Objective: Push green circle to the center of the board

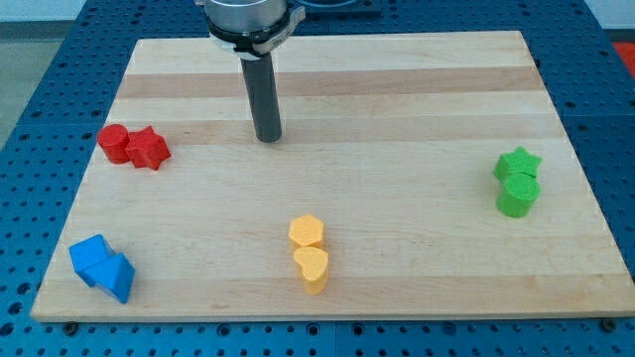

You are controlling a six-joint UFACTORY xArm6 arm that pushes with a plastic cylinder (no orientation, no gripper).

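The green circle block (517, 195) sits near the view's right edge of the wooden board (397, 109), touching the green star block (518, 163) just above it. My tip (268, 138) rests on the board in the upper middle, far to the view's left of both green blocks and touching no block.
A red circle block (114, 143) and a red star block (149, 149) sit at the left. Two blue blocks (102, 266) sit at the bottom left. A yellow hexagon block (308, 232) and a yellow heart block (313, 268) sit at the bottom middle.
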